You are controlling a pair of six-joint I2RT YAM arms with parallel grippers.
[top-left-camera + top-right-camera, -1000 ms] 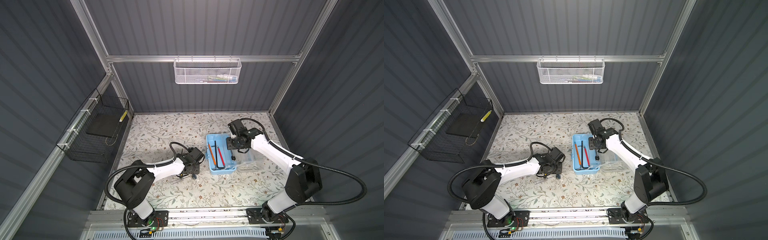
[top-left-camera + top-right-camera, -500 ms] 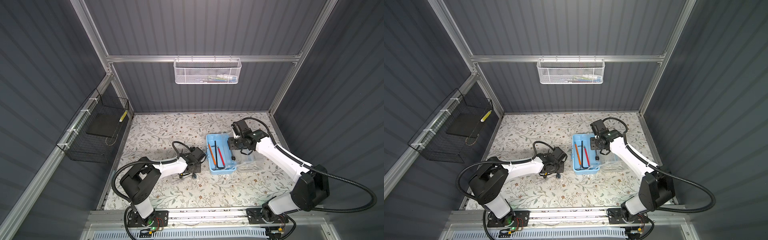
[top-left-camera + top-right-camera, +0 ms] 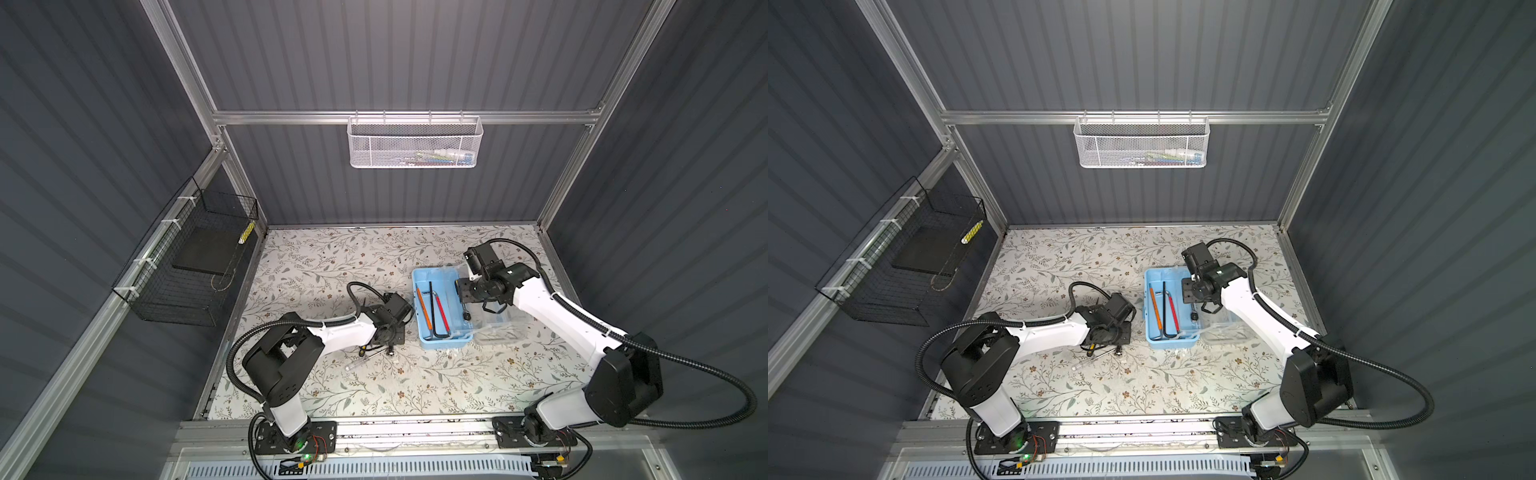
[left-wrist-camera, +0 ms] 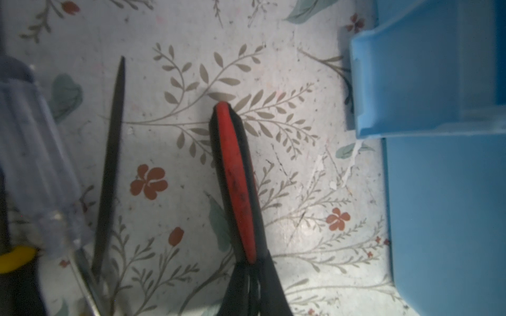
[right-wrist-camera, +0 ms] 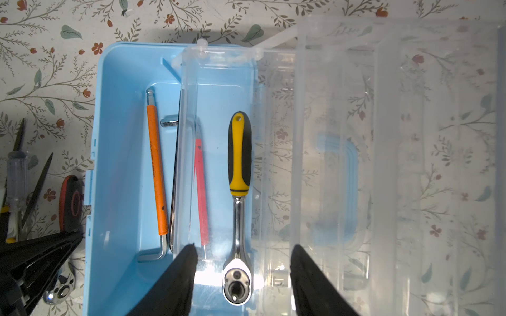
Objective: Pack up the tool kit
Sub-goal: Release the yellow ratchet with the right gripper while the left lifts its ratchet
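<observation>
Left pincer [image 4: 253, 273] has just clenched onto the red-handled ratchet [image 4: 235, 177] on the mat [image 4: 301, 68], at 8 o'clock from the blue box [image 3: 444, 343]; right pincer [image 5: 243, 247] hangs released above the yellow ratchet [image 5: 239, 153] inside. More tools seem ready to load.

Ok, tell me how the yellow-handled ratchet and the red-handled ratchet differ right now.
The yellow-handled ratchet lies inside the blue box; the red-handled ratchet is outside, beside it. The yellow-handled ratchet is free beneath the open right gripper; the red-handled ratchet is clamped in the shut left gripper. Both handles are part black.
</observation>
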